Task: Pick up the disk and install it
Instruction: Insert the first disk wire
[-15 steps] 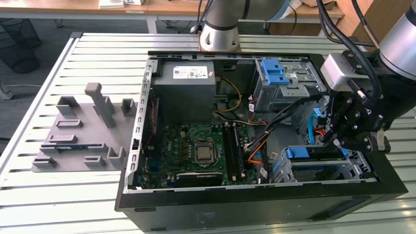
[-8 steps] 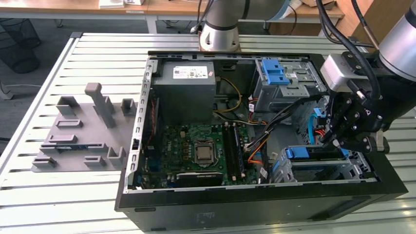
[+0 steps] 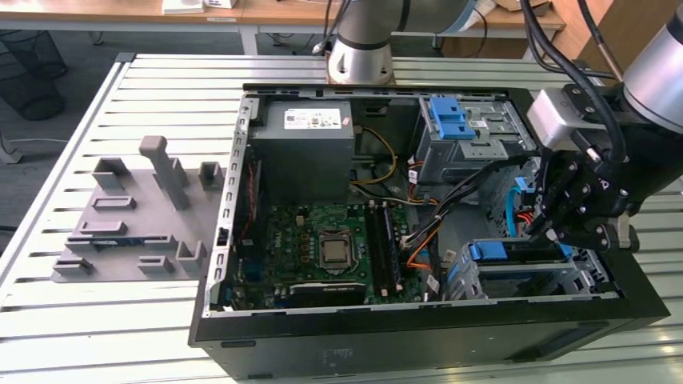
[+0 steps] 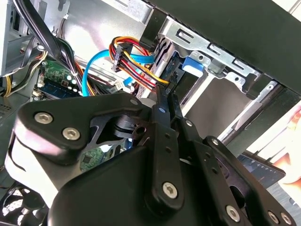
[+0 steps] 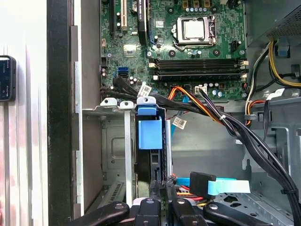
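Gripper is hanging over the lower right of the exterior view, inside the open computer case, tips pointing down toward the drive cage. In both wrist views its fingers are lying pressed together with nothing seen between them, so it is carrying nothing.

Just past the tips, the disk is sitting in the cage slot, blue carrier tab facing out. In the exterior view the same blue tab is showing at the cage mouth, lower right.

A blue data cable and an orange-black wire bundle are running close by; I cannot tell if either is plugged into the disk.

Further out: motherboard at centre, power supply at upper centre, grey fixture on the table at left.

Judging progress: pick-up looks done and the disk is looking seated or nearly so. Whether it is fully latched cannot be told.
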Controlling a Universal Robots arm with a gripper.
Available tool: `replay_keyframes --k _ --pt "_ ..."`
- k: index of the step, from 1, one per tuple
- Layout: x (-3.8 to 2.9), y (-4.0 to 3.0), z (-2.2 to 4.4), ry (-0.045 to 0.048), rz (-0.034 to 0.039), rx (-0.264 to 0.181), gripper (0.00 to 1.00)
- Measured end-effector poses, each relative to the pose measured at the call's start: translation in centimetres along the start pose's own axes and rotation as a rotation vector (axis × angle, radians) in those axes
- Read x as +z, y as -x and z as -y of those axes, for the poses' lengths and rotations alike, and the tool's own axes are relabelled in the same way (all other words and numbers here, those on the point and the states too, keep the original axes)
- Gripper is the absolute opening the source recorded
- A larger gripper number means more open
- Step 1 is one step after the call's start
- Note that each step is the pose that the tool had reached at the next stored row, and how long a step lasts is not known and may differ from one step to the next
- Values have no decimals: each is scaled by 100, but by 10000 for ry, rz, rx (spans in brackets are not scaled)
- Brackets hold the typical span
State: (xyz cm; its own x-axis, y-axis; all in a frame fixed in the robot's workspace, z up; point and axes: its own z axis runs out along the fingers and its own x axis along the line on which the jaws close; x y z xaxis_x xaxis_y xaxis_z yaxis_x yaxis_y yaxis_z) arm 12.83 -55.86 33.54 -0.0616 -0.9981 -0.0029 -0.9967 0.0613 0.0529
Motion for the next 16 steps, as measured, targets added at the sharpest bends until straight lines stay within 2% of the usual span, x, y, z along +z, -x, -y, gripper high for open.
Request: replay_keyframes --k 4,16 --pt "-2 1 14 79 -4 21 16" --pt "-5 1 16 90 -3 23 16"
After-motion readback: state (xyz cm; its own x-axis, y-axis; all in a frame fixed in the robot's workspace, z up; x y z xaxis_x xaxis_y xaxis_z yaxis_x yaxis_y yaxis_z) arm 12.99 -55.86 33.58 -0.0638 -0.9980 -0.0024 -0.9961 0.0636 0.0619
